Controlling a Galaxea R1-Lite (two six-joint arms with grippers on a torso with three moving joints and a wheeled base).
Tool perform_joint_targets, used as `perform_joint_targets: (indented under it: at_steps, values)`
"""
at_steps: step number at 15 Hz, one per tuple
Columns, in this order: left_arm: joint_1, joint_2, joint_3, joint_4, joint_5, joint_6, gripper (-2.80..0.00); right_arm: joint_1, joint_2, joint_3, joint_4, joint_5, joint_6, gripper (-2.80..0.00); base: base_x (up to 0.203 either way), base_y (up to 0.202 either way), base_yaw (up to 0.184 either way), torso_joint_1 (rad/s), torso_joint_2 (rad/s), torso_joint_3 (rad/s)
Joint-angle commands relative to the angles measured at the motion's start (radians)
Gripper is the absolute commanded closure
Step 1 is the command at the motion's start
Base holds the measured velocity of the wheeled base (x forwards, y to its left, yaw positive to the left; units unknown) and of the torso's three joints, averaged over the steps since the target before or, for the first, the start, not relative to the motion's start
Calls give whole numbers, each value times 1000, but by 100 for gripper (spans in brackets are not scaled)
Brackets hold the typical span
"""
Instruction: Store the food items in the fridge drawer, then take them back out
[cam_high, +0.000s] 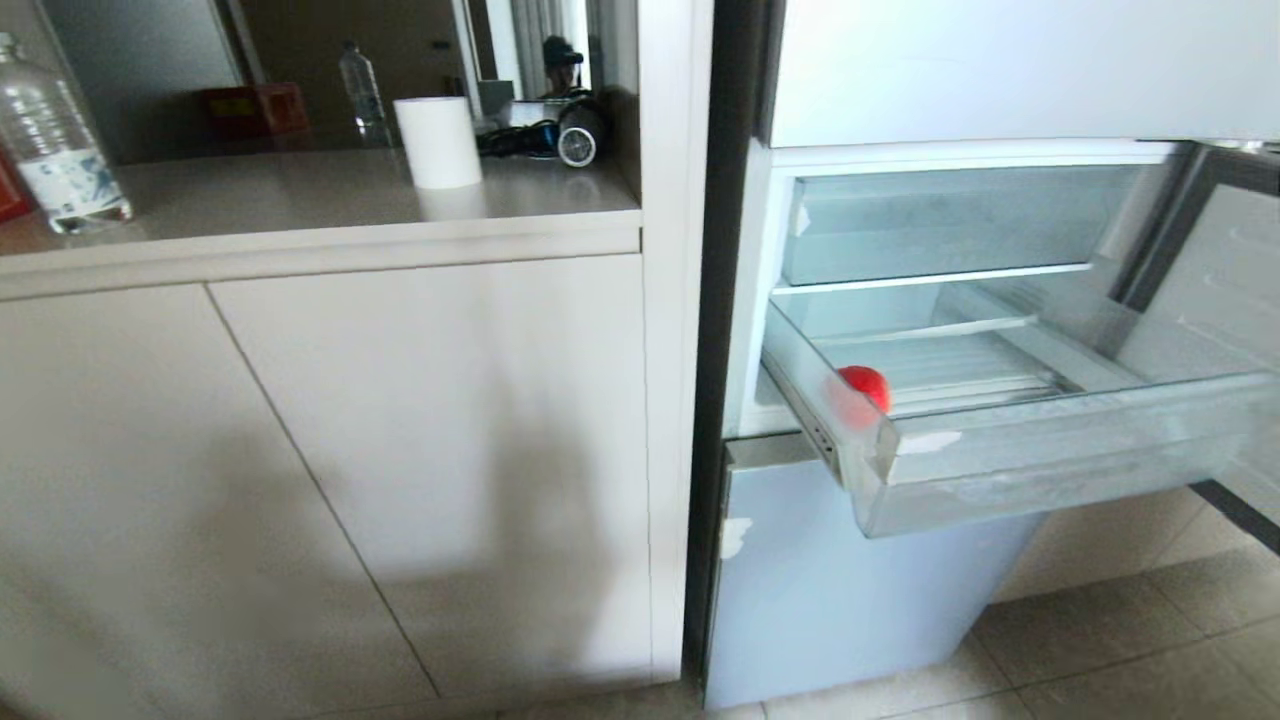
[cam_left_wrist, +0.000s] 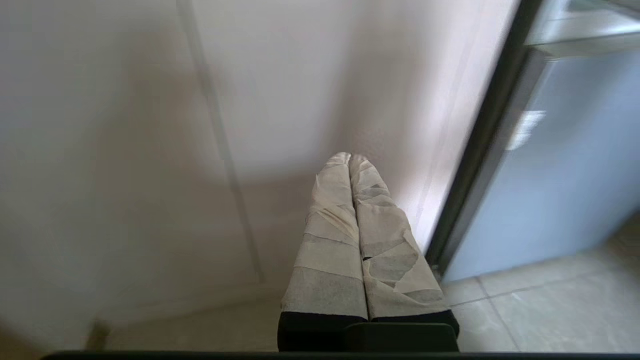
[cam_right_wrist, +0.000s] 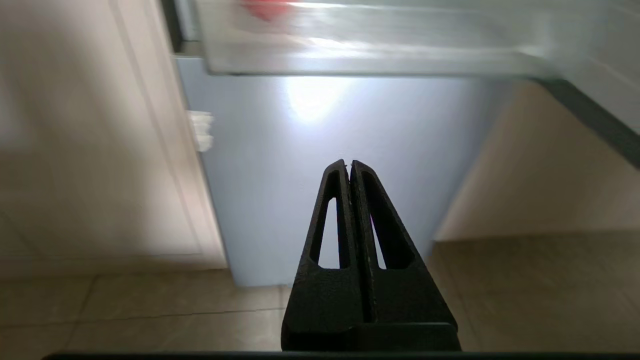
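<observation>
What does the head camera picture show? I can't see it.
A clear fridge drawer stands pulled out, with one red food item in its front left corner. Left of it are pale cabinets and a counter with a water bottle.

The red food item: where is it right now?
In the head view, the red food item lies inside the pulled-out fridge drawer, in its front left corner, right of the cabinet.

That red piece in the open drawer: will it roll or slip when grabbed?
The red food item looks round and smooth, so it may roll along the fridge drawer's ribbed floor if nudged. Its glossy skin could slip; it sits near the drawer's left front corner, which may block it.
</observation>
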Motion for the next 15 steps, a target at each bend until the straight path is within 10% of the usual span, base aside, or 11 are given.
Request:
perform_joint_targets:
  at_steps: [1,15]
  values:
    - [0,2,0,0,0,1,0,0,0,0,0,0,-1,0,2,11,-175,0,2,2]
    - [0,2,0,0,0,1,0,0,0,0,1,-12,11,0,0,8,-175,2,2,3]
